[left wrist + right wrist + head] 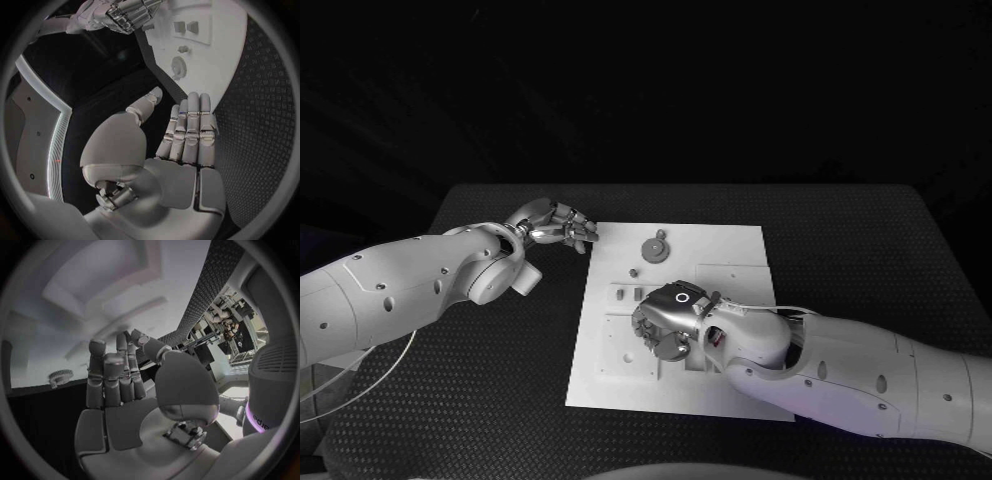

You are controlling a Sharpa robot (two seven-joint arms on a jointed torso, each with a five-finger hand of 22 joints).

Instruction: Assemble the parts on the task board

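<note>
The task board, a white plate, lies in the middle of the black table, and everything else is placed from it. The right hand hangs over the board's middle, toward its left half, with the white right arm crossing the board's near right corner. In the right wrist view its fingers stand straight and close together beside the thumb, and this hand is closed, most likely holding something. The left hand sits just off the board's far left corner, over the table, its fingertips reaching toward the board's edge. The left wrist view shows its fingers extended side by side and the thumb held apart, with nothing in the palm, so it is released. A round part with a small knob stands on the board near its far edge, close to the left hand but apart from it. Smaller parts lie on the board's left half, just beside the right hand; whether any finger touches them cannot be told. A raised rectangular outline marks the board's right half
</note>
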